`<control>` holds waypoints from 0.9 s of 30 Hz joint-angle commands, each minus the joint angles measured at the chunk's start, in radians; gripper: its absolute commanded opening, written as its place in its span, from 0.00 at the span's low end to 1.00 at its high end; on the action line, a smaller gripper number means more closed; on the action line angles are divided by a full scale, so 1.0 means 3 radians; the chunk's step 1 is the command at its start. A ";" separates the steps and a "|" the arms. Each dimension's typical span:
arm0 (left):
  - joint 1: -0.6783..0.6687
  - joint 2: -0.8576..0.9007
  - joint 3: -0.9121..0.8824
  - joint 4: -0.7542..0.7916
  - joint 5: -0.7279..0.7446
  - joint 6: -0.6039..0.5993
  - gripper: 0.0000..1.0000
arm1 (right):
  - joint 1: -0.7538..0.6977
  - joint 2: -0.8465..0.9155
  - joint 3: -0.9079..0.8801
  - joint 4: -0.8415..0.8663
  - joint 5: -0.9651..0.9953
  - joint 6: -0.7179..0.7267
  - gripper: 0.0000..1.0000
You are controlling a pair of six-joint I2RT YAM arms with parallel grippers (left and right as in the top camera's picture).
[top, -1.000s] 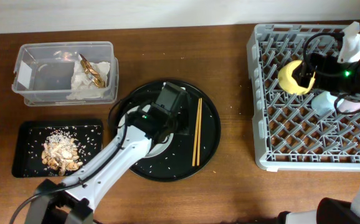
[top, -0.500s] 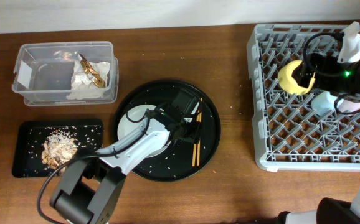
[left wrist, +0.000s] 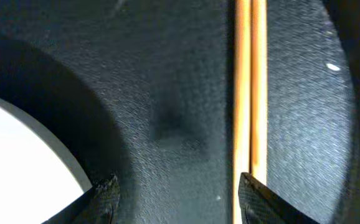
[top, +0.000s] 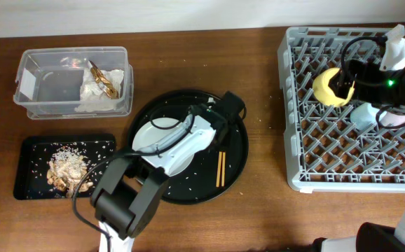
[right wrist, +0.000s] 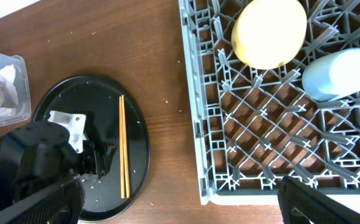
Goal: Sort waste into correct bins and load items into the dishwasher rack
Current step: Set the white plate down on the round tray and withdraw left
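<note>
Working with the left gripper (left wrist: 179, 198), spread wide and empty, low over the round black tray (left wrist: 167, 74). Going for the wooden chopsticks (left wrist: 250, 87), flat on that tray, long axis top to bottom in the wrist frame, right of centre, just at the right-hand fingertip (left wrist: 255, 194) (barely bracketed). Likely needs a shift toward frame right, then a squeeze across the sticks. No call for the right gripper (right wrist: 177, 202), parted and idle above the dishwasher rack (top: 307, 175), far right overhead.

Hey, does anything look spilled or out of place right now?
Yes. White rice grains lie scattered across the round black tray, and a few pale specks dot the wooden table between it and the dishwasher rack. Nothing else stands out.
</note>
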 commanded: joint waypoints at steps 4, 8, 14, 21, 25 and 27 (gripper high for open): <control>-0.0009 0.0038 0.0046 0.0229 0.0001 -0.0114 0.54 | 0.0014 0.0015 -0.0009 0.0001 0.0028 -0.0005 0.98; -0.0006 0.0067 0.0045 0.0252 -0.0005 -0.0112 0.54 | 0.0014 0.0015 -0.0009 0.0001 0.0028 -0.0005 0.98; -0.0008 0.0271 0.0045 0.0308 0.0141 -0.0112 0.52 | 0.0014 0.0014 -0.0009 0.0001 0.0028 -0.0005 0.98; -0.0006 0.0454 0.0032 0.0340 0.0130 -0.0113 0.38 | 0.0014 0.0015 -0.0009 0.0001 0.0028 -0.0006 0.98; -0.0006 0.0504 0.0112 0.0242 0.0076 -0.0076 0.19 | 0.0014 0.0014 -0.0009 0.0001 0.0028 -0.0005 0.98; 0.0004 0.0474 0.0504 -0.0271 -0.0212 -0.0076 0.10 | 0.0014 0.0014 -0.0009 0.0001 0.0028 -0.0006 0.98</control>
